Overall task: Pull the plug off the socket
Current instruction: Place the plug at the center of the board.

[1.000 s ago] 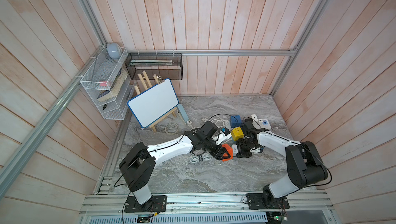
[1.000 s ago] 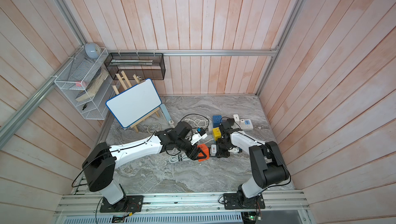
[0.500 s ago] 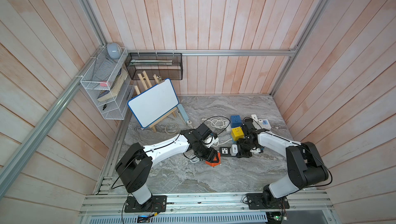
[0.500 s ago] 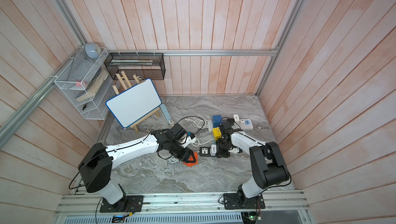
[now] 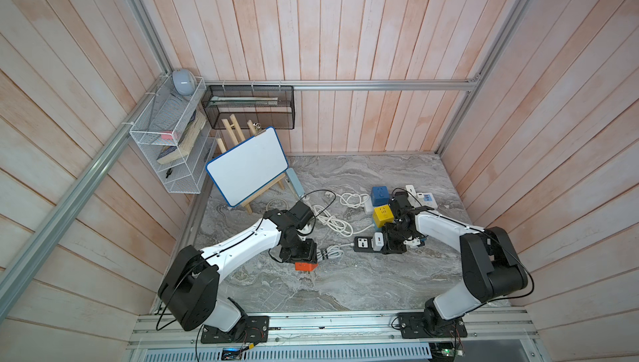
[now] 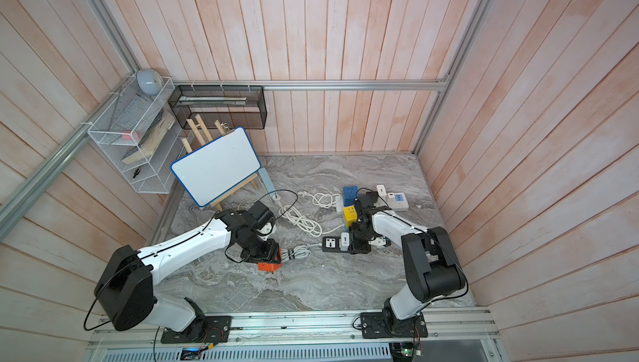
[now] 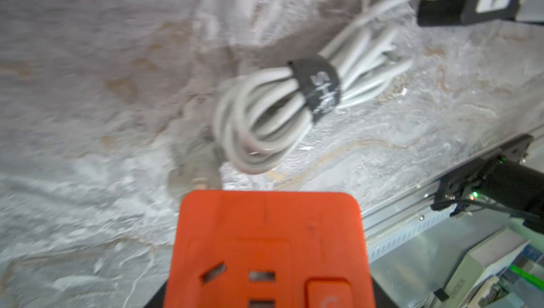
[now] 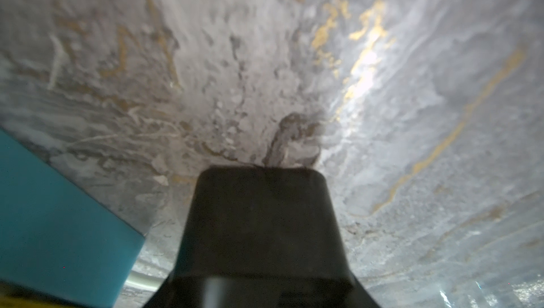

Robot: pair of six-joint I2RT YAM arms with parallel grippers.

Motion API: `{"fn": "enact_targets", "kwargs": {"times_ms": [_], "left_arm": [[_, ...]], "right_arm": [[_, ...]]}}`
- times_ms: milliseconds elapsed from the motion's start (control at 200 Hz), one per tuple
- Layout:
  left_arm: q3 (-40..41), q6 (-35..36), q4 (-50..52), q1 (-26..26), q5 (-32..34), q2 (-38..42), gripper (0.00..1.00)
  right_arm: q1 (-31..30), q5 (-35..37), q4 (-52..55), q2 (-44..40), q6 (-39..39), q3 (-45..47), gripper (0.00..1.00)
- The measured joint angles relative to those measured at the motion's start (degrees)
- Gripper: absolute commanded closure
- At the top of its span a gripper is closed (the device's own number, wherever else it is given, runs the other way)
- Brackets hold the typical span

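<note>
The orange plug (image 5: 306, 266), a square block with slots on its face, is off the socket and shows at the bottom middle of the left wrist view (image 7: 269, 247). My left gripper (image 5: 303, 260) is shut on it just above the marble floor, left of the socket; the plug hides its fingers. The black socket strip (image 5: 362, 243) lies flat with a white insert (image 5: 378, 242) in it, seen in both top views (image 6: 331, 244). My right gripper (image 5: 394, 243) is shut on the strip's right end, which shows as a dark block (image 8: 262, 233) in the right wrist view.
The strip's bundled grey cable (image 7: 282, 115) lies between the two grippers. Behind the right arm stand a yellow cube socket (image 5: 382, 216), a blue cube socket (image 5: 379, 195) and white power strips (image 5: 423, 199). Loose white cable (image 5: 328, 220) and a whiteboard on an easel (image 5: 247, 166) are further back.
My left gripper has carried the orange plug away from the black socket strip, leftward and toward the front. The right gripper has stayed on the strip.
</note>
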State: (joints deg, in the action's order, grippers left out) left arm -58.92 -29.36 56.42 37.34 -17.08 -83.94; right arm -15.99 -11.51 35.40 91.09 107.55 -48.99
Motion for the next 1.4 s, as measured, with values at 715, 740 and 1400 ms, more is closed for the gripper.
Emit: {"fn": "enact_targets", "kwargs": {"times_ms": [715,740,1400], "left_arm": [[-11.2,4.8,4.2,-20.5,15.2,-19.3,1.0],[-11.6,5.0,4.2,-20.6,15.2,-19.7,1.0],[-15.6,7.5,5.6,-20.7,13.0,-23.3,0.23]], "right_arm": [[2.1,1.2,-0.4,0.2,-4.5,-0.5,0.95],[2.1,1.2,-0.4,0.2,-4.6,-0.5,0.95],[2.2,1.2,-0.3,0.4,-5.4,-0.7,0.96]]}}
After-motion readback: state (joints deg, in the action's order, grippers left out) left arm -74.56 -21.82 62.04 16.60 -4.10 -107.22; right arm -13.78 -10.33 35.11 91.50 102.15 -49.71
